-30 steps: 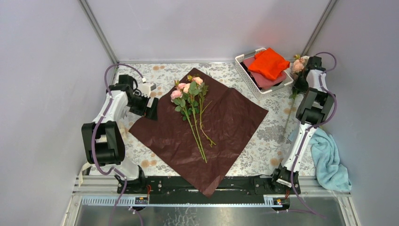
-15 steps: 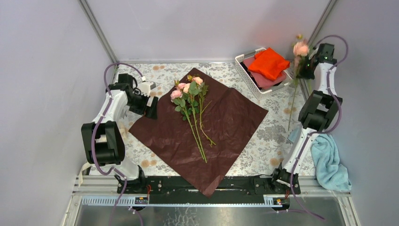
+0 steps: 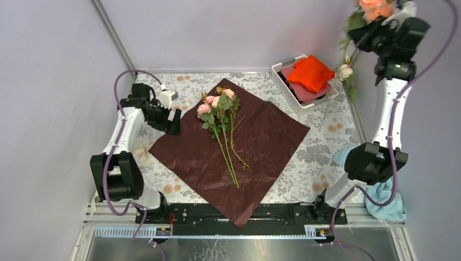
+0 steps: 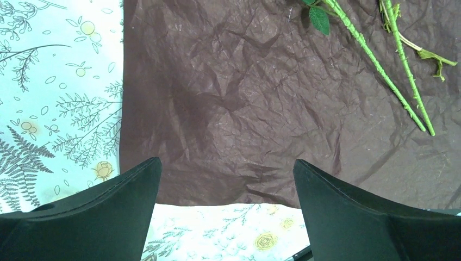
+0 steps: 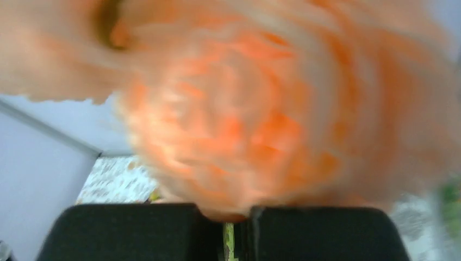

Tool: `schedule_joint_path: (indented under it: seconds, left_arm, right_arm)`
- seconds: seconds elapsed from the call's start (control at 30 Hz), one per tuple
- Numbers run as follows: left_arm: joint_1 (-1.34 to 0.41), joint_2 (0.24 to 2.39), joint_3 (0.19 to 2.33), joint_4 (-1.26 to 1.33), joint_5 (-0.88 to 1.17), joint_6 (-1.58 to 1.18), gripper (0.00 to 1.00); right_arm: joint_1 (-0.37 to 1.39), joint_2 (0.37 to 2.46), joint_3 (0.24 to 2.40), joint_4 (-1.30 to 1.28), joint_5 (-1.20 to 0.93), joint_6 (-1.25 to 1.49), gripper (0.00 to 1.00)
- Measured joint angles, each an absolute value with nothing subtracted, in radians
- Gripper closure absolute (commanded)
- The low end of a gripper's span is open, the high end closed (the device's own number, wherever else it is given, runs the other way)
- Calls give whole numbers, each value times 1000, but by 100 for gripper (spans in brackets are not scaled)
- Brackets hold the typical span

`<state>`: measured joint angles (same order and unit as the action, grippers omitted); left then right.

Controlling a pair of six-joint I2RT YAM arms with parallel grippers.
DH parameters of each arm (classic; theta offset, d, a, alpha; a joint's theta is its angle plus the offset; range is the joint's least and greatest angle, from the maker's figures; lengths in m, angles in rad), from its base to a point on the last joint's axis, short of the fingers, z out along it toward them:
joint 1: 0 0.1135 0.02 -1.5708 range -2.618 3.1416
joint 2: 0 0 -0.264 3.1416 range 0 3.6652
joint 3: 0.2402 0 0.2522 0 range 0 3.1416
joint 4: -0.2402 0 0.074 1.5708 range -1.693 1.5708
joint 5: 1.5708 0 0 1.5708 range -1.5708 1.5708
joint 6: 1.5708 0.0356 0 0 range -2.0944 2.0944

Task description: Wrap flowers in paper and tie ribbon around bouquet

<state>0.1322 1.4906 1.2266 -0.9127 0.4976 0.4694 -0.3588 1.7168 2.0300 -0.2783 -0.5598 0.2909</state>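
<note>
Jo: Fingers, top view?
Lee: Right gripper (image 3: pixel 364 30) pinched a rose (image 3: pixel 373 5) by its stem, 1 o'clock; flowers (image 3: pixel 219 103) lay on paper (image 3: pixel 266 138), centre. Left gripper (image 3: pixel 175 122) gaped, empty.
Jo: Wrists?
Lee: Agreed. Stems (image 4: pixel 375 61) looked thin, bendy; blooms (image 5: pixel 244 119) fragile. Hold mid-stem.

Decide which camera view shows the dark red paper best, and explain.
The top external view: nearly the whole paper lies spread out, flowers on it. The left wrist view shows only a crinkled edge portion. The right wrist view shows none; a blurred orange rose fills it.
</note>
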Motion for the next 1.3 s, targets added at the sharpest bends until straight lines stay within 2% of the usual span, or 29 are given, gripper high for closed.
schedule_joint_path:
  seconds: [0.1,0.27,0.4,0.5,0.7,0.9,0.93,0.97,1.03,1.07,1.1,1.17,1.23,1.3]
  left_arm:
    - [133,1478,1227,-913,506,469,1]
    - [134,1468,1227,-913,516,469,1]
    - [136,1468,1226,-913,517,469,1]
    - [137,1466,1222,-913,519,469,1]
    - [137,1465,1219,-913,532,469,1]
    - [137,1465,1219,-913,535,469,1]
    - [137,1465,1219,-913,535,469,1]
    - [137,1465,1219,-913,535,469,1]
    - [137,1465,1217,-913,535,469,1]
    - [137,1465,1215,-913,535,469,1]
    - [137,1465,1215,-913,535,469,1]
    - [137,1465,1215,-913,535,469,1]
    - [137,1465,1214,-913,535,469,1]
    - [137,1465,1213,-913,535,470,1]
  right_arm:
    - [-240,1680,1888,-253,-520,332,100]
    - [229,1665,1604,-236,-416,393,100]
    - [497,1717,1551,-254,-374,418,100]
    - [543,1731,1551,-244,-324,426,100]
    - [526,1775,1597,-200,-268,454,100]
    - [638,1886,1601,-163,-206,499,100]
    - [659,1910,1595,-151,-193,506,98]
    - [670,1933,1594,-146,-182,510,86]
    - [680,1989,1605,-140,-159,516,50]
    - [679,2025,1625,-149,-149,514,35]
    - [675,2069,1661,-163,-147,505,25]
    - [666,2172,1796,-257,-148,450,19]
    - [659,2266,1967,-371,-131,347,16]
    - [642,2277,2028,-453,-125,236,14]
